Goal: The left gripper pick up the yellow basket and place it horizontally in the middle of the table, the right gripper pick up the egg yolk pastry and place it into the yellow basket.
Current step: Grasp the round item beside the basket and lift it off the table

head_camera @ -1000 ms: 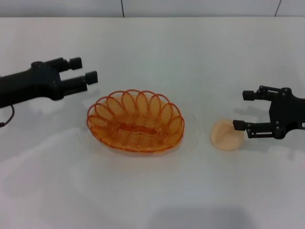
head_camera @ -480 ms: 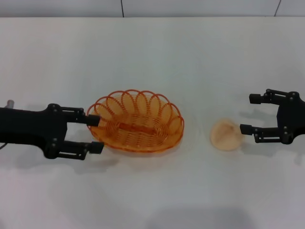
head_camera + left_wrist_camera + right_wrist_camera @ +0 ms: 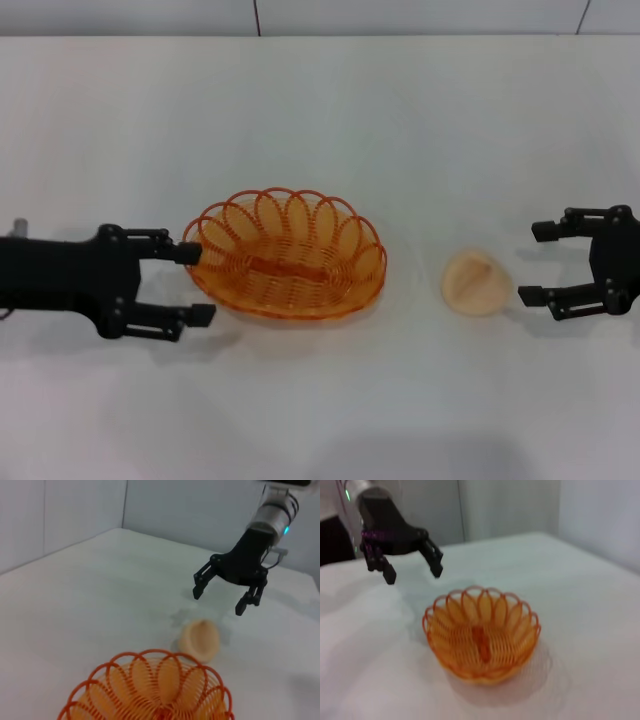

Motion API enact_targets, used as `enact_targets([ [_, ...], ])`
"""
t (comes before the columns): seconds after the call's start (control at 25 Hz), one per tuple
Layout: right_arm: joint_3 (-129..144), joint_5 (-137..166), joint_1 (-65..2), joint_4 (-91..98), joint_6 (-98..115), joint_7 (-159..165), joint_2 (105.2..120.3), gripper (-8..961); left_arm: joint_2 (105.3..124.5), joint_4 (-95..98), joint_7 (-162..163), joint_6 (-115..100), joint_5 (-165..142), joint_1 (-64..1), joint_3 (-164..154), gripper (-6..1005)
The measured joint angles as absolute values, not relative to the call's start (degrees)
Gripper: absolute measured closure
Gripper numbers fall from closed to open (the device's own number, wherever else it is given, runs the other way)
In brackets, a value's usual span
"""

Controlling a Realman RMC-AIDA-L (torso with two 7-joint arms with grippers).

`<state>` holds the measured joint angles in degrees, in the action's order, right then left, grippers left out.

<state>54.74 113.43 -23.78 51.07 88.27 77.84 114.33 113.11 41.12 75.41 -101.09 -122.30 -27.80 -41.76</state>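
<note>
Head view. The yellow basket [image 3: 284, 255] lies horizontally near the middle of the white tabletop [image 3: 320, 110]. At its 9 o'clock the left claw [image 3: 195, 284], fingers spread wide and holding nothing, reaches toward the rim; its upper finger [image 3: 180, 252] is at the basket's edge, contact uncertain. At the basket's 3 o'clock, clear of it, the egg yolk pastry [image 3: 474, 282] rests on the tabletop. Further toward 3 o'clock the right claw [image 3: 536, 262] stands just beside the pastry, wide open and empty.
</note>
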Motion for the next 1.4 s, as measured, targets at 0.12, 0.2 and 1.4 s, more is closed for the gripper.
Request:
enact_targets([
  [0.12, 55.6, 115.5, -24.7, 52.4, 88.2, 81.3, 114.37, 113, 114.4, 40.9, 71.8, -99.6, -122.1, -26.3, -41.6, 222],
  [0.2, 56.4, 116.6, -25.3, 53.3, 88.0, 83.5, 114.41, 113, 115.11, 40.8, 69.9, -98.6, -121.9, -25.3, -41.6, 220],
  [1.4, 70.0, 120.0, -29.0, 56.2, 77.4, 101.1, 115.4, 153, 116.65, 41.0, 68.9, -97.0, -121.7, -24.0, -41.5, 223],
])
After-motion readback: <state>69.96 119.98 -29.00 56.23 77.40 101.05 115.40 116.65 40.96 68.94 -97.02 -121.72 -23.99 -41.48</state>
